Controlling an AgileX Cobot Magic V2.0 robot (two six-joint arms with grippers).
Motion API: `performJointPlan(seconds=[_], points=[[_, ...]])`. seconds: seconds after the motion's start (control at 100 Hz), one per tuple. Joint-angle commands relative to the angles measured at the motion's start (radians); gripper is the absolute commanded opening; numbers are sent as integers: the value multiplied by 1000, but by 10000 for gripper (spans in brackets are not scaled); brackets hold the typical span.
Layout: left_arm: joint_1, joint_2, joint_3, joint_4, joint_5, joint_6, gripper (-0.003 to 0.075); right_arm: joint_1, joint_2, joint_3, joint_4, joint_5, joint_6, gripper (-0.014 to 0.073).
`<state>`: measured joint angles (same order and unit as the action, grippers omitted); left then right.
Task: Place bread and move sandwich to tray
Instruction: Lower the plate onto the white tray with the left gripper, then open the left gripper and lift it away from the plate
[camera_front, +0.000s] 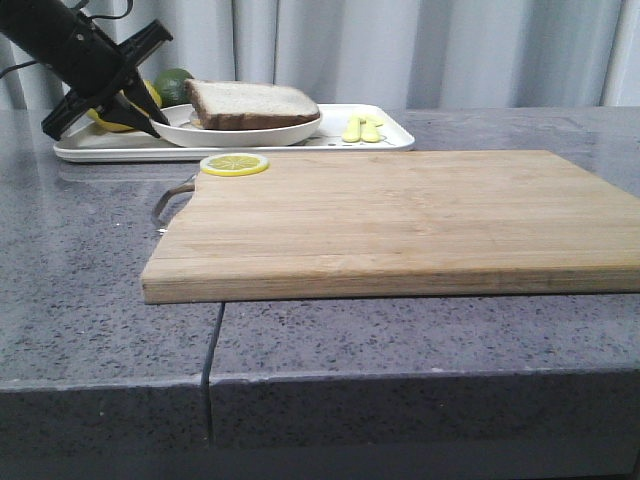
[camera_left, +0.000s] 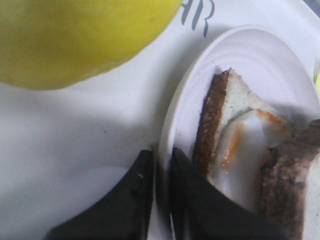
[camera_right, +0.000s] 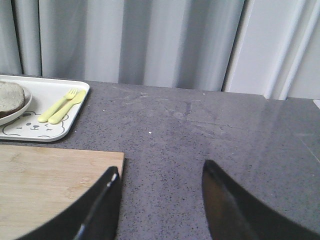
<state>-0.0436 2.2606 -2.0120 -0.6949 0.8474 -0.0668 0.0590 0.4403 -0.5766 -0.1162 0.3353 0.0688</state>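
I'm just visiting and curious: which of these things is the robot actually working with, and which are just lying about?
In the job: sandwich, its plate, tray, left gripper shut on the plate's rim.

Lying about: cutting board, lemon slice, lemon, lime, yellow cutlery.

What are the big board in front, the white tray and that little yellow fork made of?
The cutting board looks like matte wood: glued strips with grain show. The tray seems smooth white plastic, perhaps melamine, with a soft sheen. The yellow fork looks like matte plastic, uniformly pale yellow.
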Motion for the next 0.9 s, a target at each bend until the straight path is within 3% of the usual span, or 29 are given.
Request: performJointPlan(seconds=[0.0, 0.22, 0.89], points=[[-6, -59, -30, -44, -16, -13, 146, -5, 1, -28, -6, -71, -2, 384], [0, -59, -30, -44, 5, -21, 225, -5, 1, -28, -6, -72, -2, 384], [0, -107, -30, 42, 21, -24, 227, -5, 1, -28, -6, -72, -2, 384]])
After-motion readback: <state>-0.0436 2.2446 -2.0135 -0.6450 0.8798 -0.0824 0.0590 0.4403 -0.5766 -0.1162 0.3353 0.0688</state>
